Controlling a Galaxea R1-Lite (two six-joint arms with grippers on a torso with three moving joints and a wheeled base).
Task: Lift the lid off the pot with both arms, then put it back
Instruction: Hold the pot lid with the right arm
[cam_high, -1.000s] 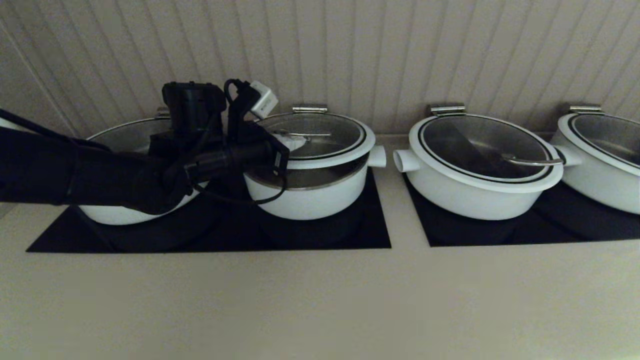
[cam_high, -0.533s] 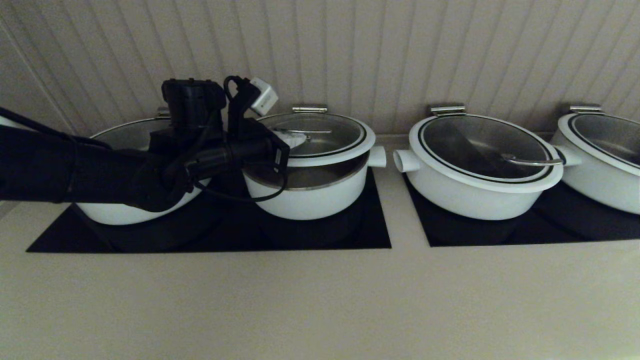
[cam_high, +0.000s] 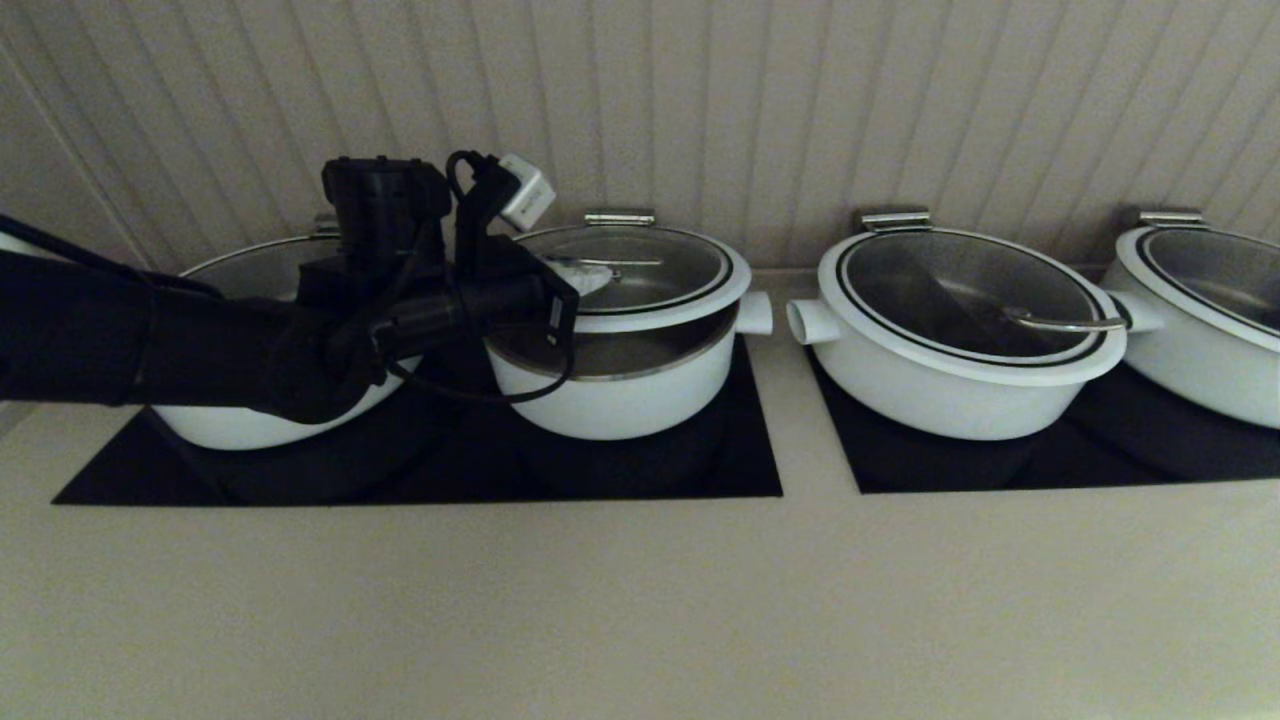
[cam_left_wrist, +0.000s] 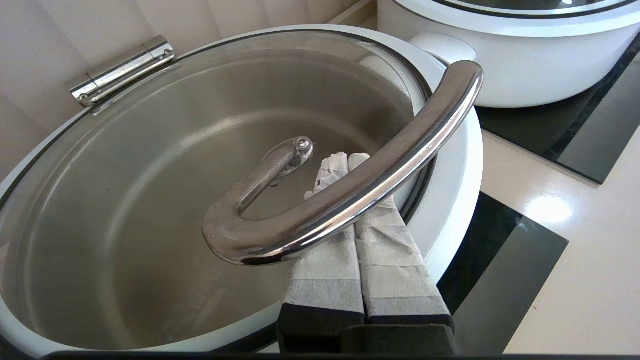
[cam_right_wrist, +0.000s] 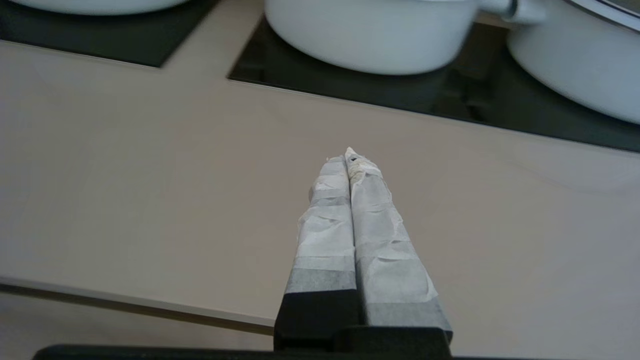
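The lid (cam_high: 650, 268), glass with a white rim and black ring, is tilted up at its front over the small deep white pot (cam_high: 620, 398), with a gap showing the steel bowl. Its back edge stays at the steel hinge (cam_high: 619, 216). My left gripper (cam_high: 590, 283) is shut, with nothing between the fingers. In the left wrist view the gripper (cam_left_wrist: 336, 161) lies under the curved steel handle (cam_left_wrist: 390, 167), bearing it up above the glass (cam_left_wrist: 150, 190). My right gripper (cam_right_wrist: 348, 156) is shut and empty above the beige counter, out of the head view.
Wider white pots with lids stand on the left (cam_high: 240, 275), on the right (cam_high: 960, 340) and at the far right (cam_high: 1200, 310). They sit on black cooktop panels (cam_high: 700, 470). A ribbed wall is close behind. Beige counter (cam_high: 640, 600) lies in front.
My left arm has risen slightly, and the lid's front edge has come up a little with it, widening the gap over the pot. In the last half second almost nothing but my right gripper moved.
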